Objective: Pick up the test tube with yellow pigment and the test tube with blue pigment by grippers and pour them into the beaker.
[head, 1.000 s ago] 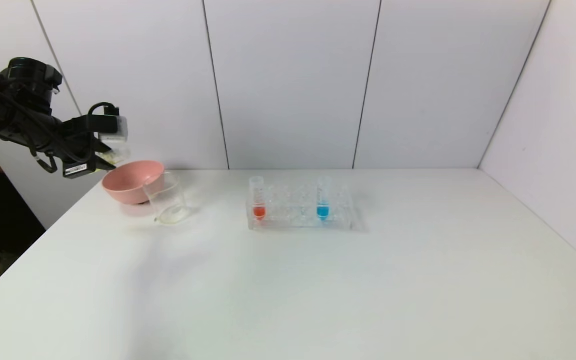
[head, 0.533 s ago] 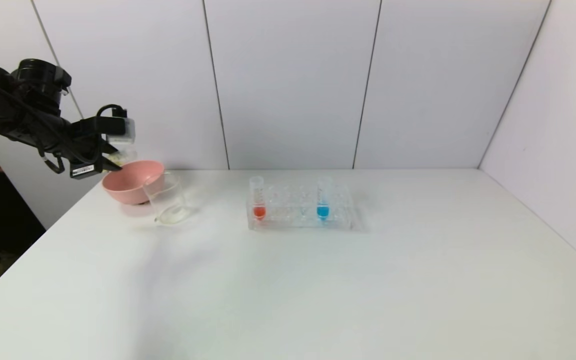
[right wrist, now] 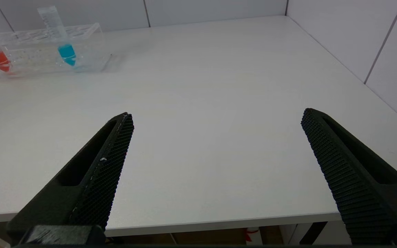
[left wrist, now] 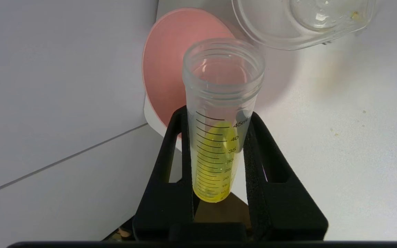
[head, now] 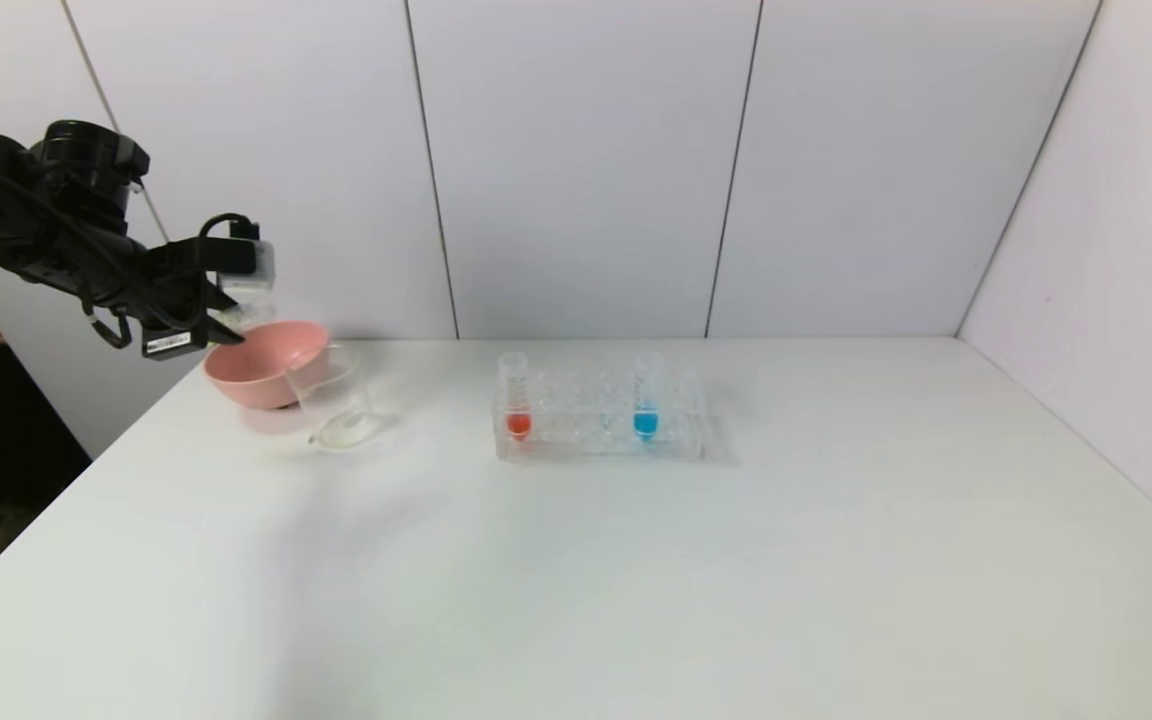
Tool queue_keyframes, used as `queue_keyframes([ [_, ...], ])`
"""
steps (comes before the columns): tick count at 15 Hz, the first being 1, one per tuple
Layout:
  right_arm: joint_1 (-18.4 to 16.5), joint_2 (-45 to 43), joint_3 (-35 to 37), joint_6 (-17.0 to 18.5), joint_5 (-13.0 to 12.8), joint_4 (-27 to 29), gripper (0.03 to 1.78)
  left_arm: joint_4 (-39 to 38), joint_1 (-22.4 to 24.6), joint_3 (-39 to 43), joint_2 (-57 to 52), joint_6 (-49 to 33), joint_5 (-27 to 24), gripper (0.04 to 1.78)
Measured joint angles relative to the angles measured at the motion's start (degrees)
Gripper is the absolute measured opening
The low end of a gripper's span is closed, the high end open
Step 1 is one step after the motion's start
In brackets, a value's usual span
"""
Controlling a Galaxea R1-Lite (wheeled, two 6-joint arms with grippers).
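Yellow tube: slim clear graduated test tube of yellow pigment point(left wrist: 219, 137), clamped in left gripper point(left wrist: 215, 162) at far left, tilted over pink bowl point(head: 261, 360)
Beaker: clear glass beaker point(head: 336, 400), seemingly unfilled
Blue tube: clear test tube of blue pigment point(head: 646, 400), racked
Right gripper point(right wrist: 215, 155): spread apart, idle

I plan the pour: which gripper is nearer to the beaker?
Left. The left gripper hangs above the pink bowl beside the beaker; the right gripper waits at the table's near edge.

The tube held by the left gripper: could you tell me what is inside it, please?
The test tube with yellow pigment, clamped in the left gripper, holds yellow liquid pooled towards its tip; its open end is empty. The black fingers hide nothing inside.
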Motion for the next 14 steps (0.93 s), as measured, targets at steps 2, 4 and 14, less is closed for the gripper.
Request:
queue_keyframes([
  [2,0.0,0.0,0.0,0.0,0.0,-0.01,1.77,0.0,0.0,0.0,0.06,1.27,1.23,0.44],
  [4,0.0,0.0,0.0,-0.02,0.01,-0.04,1.77,-0.11,-0.05,0.0,0.2,2.08,1.54,0.44],
  [14,0.0,0.0,0.0,-0.02,0.01,0.0,1.77,-0.85,-1.49,0.0,0.3,7.22,6.58,0.44],
])
